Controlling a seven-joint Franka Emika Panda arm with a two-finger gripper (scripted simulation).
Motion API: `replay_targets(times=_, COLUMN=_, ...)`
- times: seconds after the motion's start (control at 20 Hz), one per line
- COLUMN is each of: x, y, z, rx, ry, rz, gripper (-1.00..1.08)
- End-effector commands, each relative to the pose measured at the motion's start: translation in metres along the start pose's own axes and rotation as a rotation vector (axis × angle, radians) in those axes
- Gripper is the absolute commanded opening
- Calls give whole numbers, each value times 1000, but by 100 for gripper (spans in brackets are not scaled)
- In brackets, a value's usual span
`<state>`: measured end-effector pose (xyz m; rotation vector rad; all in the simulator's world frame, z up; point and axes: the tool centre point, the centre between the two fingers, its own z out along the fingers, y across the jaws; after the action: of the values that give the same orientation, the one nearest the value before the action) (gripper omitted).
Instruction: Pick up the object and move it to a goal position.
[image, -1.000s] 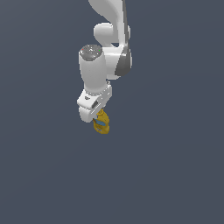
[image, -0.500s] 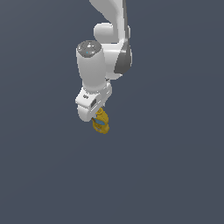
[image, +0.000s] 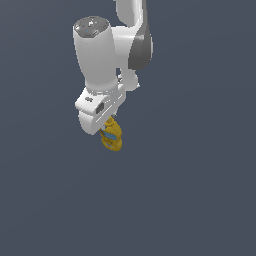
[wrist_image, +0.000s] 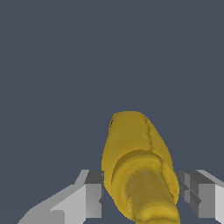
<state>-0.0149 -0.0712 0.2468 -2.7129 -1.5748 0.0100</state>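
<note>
Yellow squeeze bottle (image: 111, 136) sits just below the jaws (image: 107, 131), a little left of centre in the exterior view, hanging under the white arm (image: 100, 55) that comes down from the top of the frame. I see a blue label patch (image: 111, 134) on the side of the bottle facing the camera. Its upper part is hidden behind the white hand housing (image: 98, 111), so from this angle I can't see the contact itself.

Wrist view: bottle (wrist_image: 138, 168) fills the lower middle of the frame, nozzle end toward the camera, body running away from it. One grey finger pad (wrist_image: 93, 192) is at lower left, right against the bottle's side. The other pad (wrist_image: 197, 194) is at lower right, just beside the bottle; a thin sliver of background seems to show between them, but it's too fine for me to be sure. So jaws (wrist_image: 145, 194) straddle the bottle, close on both sides; whether they're actually clamped on it I cannot tell from these renders.

Background is flat dark grey-blue everywhere in both views. No shadow or edge under the bottle, so I can't tell if it's resting on the table or lifted clear. Arm's big white link tilts slightly, dark grey joint cover (image: 141, 50) at upper right of it.
</note>
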Motion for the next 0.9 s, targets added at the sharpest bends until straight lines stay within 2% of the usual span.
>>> replay_targets(times=0.0, x=2, y=9, z=-25, rx=-8, ry=3, rz=0, gripper=-100)
replay_targets(times=0.85, x=12, y=57, z=-143, rx=-8, ry=3, rz=0, gripper=-100)
